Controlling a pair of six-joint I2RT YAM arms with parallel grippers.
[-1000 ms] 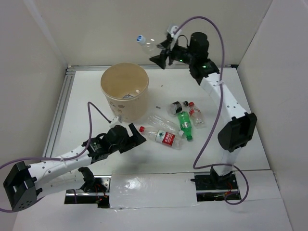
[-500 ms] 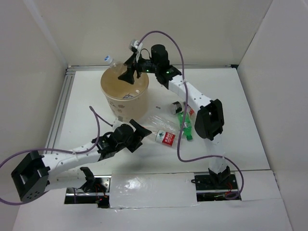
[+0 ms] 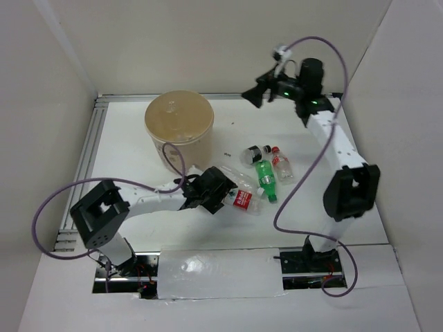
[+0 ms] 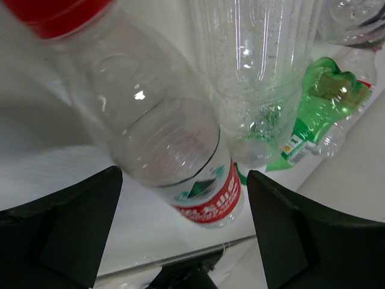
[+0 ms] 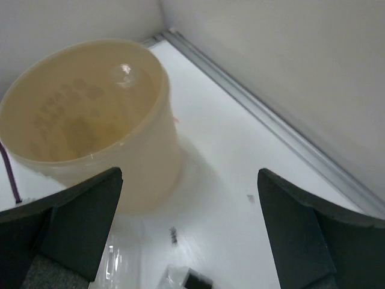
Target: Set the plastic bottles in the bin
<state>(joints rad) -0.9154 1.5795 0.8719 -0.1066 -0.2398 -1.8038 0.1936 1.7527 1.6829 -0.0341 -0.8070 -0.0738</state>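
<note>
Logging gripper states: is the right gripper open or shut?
Open: the right gripper has fingers wide apart in its wrist view, nothing held between them.

**Even white light overhead, soft focus up close**

Bright, diffuse light from above fills the white-walled cell in the top view, leaving only faint, soft-edged shadows on the table [image 3: 124, 159] beside the bin [image 3: 178, 124]. A glossy strip [image 3: 214, 270] at the near edge throws back a pale glare. In the left wrist view, the red-capped bottle [image 4: 162, 138] lies too close to the lens. Its cap end blurs, small glints dot the clear plastic, and the left gripper [image 4: 185, 180] shows its fingers [image 4: 60, 229] as dark, unsharp silhouettes. The right wrist view is soft throughout, with one bright spot on the bin's inner wall and a dim shadow at its foot. The right gripper [image 5: 189, 180] has underexposed fingers [image 5: 60, 229].
</note>
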